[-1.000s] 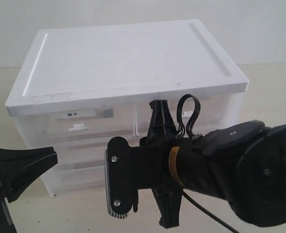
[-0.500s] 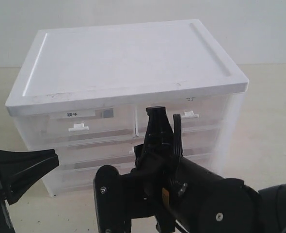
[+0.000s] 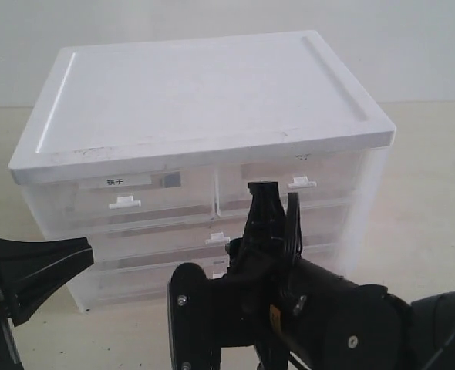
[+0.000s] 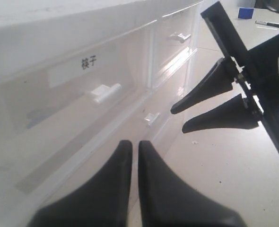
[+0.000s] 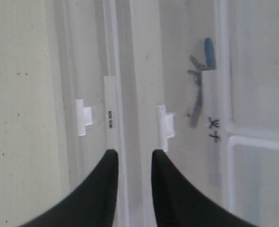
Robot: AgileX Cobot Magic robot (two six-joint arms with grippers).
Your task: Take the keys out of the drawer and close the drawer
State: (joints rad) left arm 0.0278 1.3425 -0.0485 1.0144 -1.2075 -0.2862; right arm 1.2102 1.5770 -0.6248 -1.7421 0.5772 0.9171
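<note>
The right claw (image 5: 133, 152) is held slightly parted and empty, its tips just short of two white handles (image 5: 165, 127) on the closed drawers of the cabinet (image 3: 197, 100). The keys (image 5: 197, 75), with a blue fob (image 5: 209, 52), are seen through a translucent front, ahead of this claw and off to one side. The left claw (image 4: 135, 143) is almost closed, with nothing gripped

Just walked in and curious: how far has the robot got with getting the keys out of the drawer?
Nothing looks finished: the drawer fronts in view are shut, and the keys lie inside one, showing through its cloudy front. In hand: the right gripper, jaws apart and empty, hangs close to that drawer's handle. Left: pull it open, lift the keys out, push it shut.
</note>
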